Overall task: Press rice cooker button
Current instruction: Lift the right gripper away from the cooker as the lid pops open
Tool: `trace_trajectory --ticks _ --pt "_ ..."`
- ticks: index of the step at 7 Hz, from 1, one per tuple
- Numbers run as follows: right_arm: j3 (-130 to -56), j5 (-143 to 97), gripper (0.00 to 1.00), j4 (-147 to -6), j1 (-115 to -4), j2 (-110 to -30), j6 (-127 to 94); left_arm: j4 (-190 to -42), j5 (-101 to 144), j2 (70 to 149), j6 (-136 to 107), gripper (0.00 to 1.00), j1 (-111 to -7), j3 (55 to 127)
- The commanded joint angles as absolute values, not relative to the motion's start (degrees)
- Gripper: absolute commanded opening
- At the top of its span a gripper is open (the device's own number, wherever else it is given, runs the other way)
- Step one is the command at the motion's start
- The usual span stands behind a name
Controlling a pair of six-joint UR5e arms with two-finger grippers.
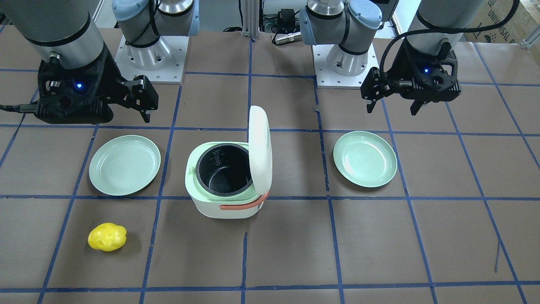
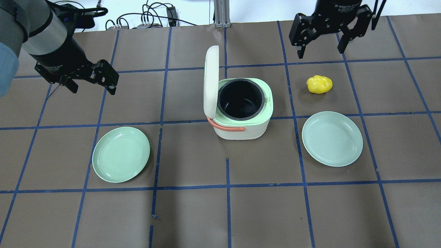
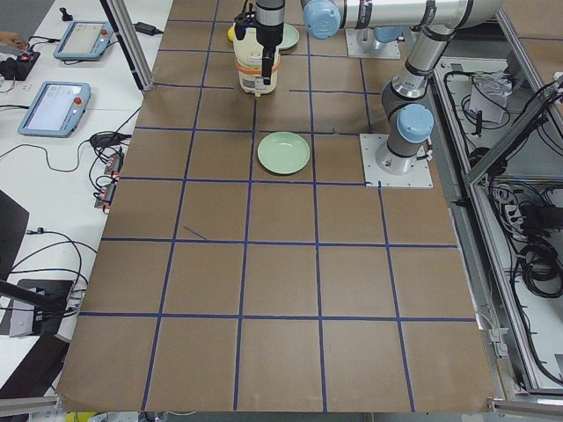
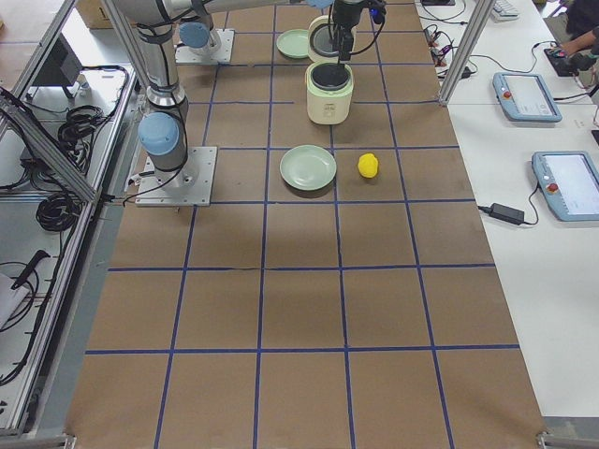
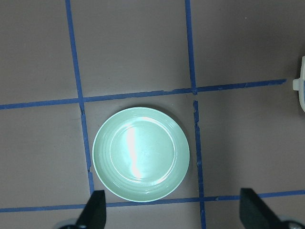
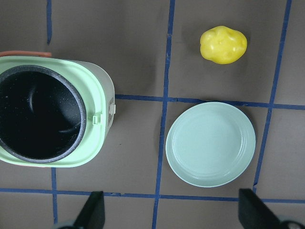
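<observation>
We see the cooker (image 2: 241,119) standing near the middle of the table (image 2: 193,213), its lid (image 2: 211,81) swung up on edge along the side toward the robot's left, so the dark pot (image 2: 240,100) lies open to view. An orange handle (image 2: 227,128) hangs across its near face. We cannot make out the button with any certainty. The left gripper (image 2: 93,90) hovers above the table well to the cooker's left, jaws apart and empty; its wrist view looks straight down on the left plate (image 2: 121,154). The right gripper (image 2: 320,52) hangs over the far right part of the table, jaws likewise spread wide with nothing between them, well apart from the cooker. Below it we see a yellow lump (image 2: 319,84) lying on the table to the cooker's right, and nearer the robot the right plate (image 2: 332,138).
</observation>
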State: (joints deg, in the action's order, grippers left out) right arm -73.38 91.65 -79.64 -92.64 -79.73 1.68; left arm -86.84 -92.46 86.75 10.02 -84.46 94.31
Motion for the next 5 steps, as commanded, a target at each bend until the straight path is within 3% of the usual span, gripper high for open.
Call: trace_trajectory --ticks 1,5 --pt "-73.56 91.41 1.00 -79.80 -92.72 -79.72 1.67 -86.84 -92.46 86.75 10.02 1.00 -84.46 94.31" --pt "-73.83 91.05 1.00 -79.80 -92.55 -79.72 1.67 -86.84 -92.46 86.75 10.02 1.00 -84.46 94.31"
